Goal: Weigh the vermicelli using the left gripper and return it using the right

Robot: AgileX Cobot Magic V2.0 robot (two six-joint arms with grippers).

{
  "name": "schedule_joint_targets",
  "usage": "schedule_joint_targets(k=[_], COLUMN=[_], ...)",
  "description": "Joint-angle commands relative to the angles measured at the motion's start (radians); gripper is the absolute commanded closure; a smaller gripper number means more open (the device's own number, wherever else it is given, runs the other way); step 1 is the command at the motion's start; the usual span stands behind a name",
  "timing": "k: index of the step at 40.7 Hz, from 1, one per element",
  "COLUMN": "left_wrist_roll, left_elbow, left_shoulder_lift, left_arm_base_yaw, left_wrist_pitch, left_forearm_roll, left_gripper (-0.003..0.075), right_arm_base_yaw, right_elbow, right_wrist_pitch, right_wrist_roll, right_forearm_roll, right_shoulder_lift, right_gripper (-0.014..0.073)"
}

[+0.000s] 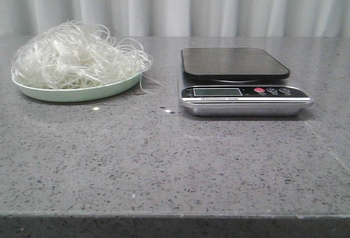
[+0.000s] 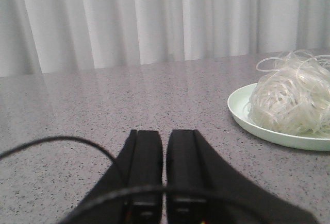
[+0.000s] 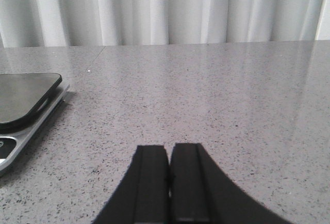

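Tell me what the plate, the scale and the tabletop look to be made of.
Plate: pale green, smooth, probably ceramic or melamine, going by its soft sheen.
Scale: dark glossy platform, likely glass or plastic, on a shiny silver base.
Tabletop: grey speckled stone look, polished, faintly reflective.

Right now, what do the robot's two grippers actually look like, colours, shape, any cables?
Both are matte black. The left gripper has two flat, blocky fingers with lengthwise ridges, widening toward the base, and a thin black cable loops across it. The right gripper has the same black ridged fingers; no cable or markings show.
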Motion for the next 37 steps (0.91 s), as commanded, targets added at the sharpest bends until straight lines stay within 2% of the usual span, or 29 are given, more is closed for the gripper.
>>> schedule_joint_targets(k=[1,6,10,13,19,21,25,29,37], left_wrist_roll=[-0.010,-0.010,-0.010,-0.010,-0.010,-0.010,-0.010,-0.010,-0.010], left_elbow=[0.008,0.008,0.008,0.008,-0.014,-0.057,-0.245,-0.462,-0.770], left_shoulder_lift=[-0.020,-0.020,-0.020,-0.020,-0.020,-0.018,0.010,0.107,0.356], left_arm_base_yaw=[-0.006,-0.006,-0.006,-0.006,-0.006,-0.006,-0.006,-0.006,-0.006], left_wrist_pitch=[-0.078,-0.088,-0.145,-0.244,-0.551,-0.573,-0.427,-0.231,-0.056], left_forearm_roll=[-0.006,-0.006,-0.020,-0.095,-0.280,-0.282,-0.247,-0.128,-0.122], left_gripper=[0.0575,0.0575,0.0575,0.0575,0.0575,0.0575,0.0575,0.0575,0.0560], right_arm_base_yaw=[-0.006,-0.006,-0.006,-0.006,-0.006,-0.006,-0.006,-0.006,-0.006], right_elbow=[-0.009,-0.009,-0.009,-0.009,-0.009,-0.009,-0.009,-0.009,-0.009], right_wrist_pitch=[-0.072,-0.072,-0.072,-0.077,-0.077,-0.077,-0.077,-0.077,-0.077], right_wrist_roll=[-0.008,-0.008,-0.008,-0.008,-0.008,-0.008,-0.008,-0.008,-0.008], right_forearm_roll=[-0.013,-0.013,-0.013,-0.013,-0.013,-0.013,-0.013,-0.013,-0.013], right_shoulder_lift=[-0.017,-0.017,-0.017,-0.017,-0.017,-0.017,-0.017,-0.017,-0.017], right_gripper=[0.0442,0.0442,0.0442,0.0442,0.0442,0.0442,0.0442,0.0442,0.0442])
